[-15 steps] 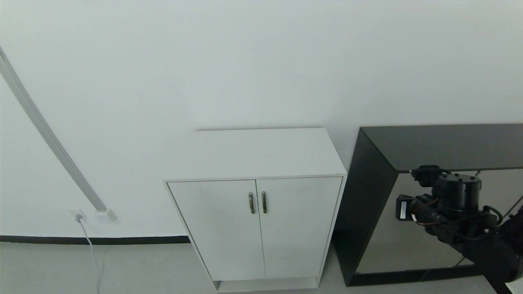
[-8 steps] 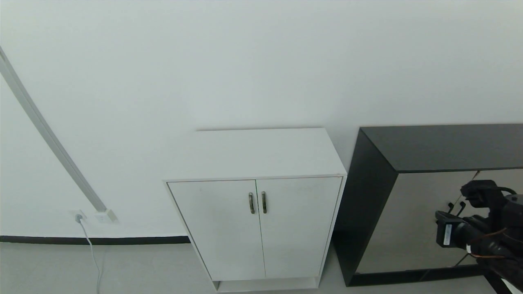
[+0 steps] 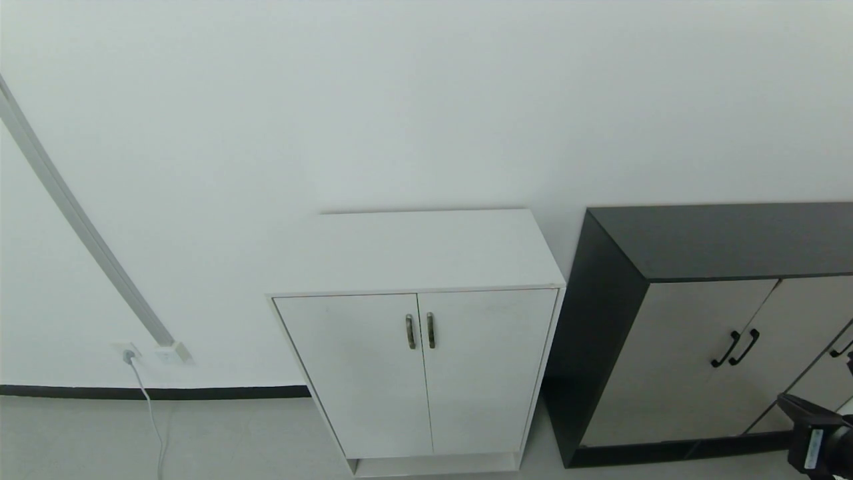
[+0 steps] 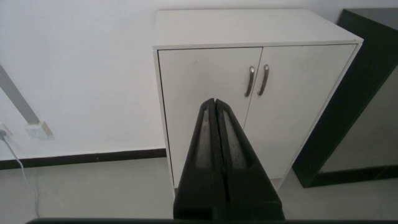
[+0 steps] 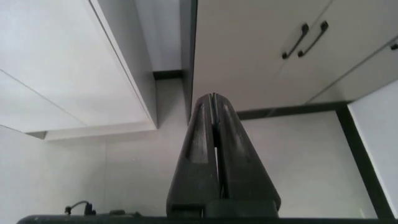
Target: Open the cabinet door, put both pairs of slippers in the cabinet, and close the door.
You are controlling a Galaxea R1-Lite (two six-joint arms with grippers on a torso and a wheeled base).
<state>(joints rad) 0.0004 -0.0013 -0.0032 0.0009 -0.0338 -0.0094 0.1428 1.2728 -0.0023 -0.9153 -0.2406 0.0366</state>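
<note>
The white cabinet (image 3: 373, 373) stands against the wall with both doors closed and two metal handles (image 3: 420, 331) side by side at the centre seam. In the left wrist view my left gripper (image 4: 214, 102) is shut with nothing in it, a short way in front of the left door of the white cabinet (image 4: 199, 71) and below the handles (image 4: 257, 81). My right gripper (image 5: 213, 98) is shut and holds nothing, low over the floor some way in front of the black cabinet. The right arm (image 3: 816, 437) shows at the head view's lower right corner.
A black cabinet (image 3: 700, 240) with grey doors and black handles (image 3: 733, 348) stands a little way off the white cabinet's right side. A wall socket with a cable (image 3: 136, 370) and a slanted conduit (image 3: 80, 227) are on the left wall. Grey floor lies in front.
The right arm has moved back and to the right, away from the front of the black cabinet, uncovering its door handles. The cabinets and the left gripper are unchanged.
</note>
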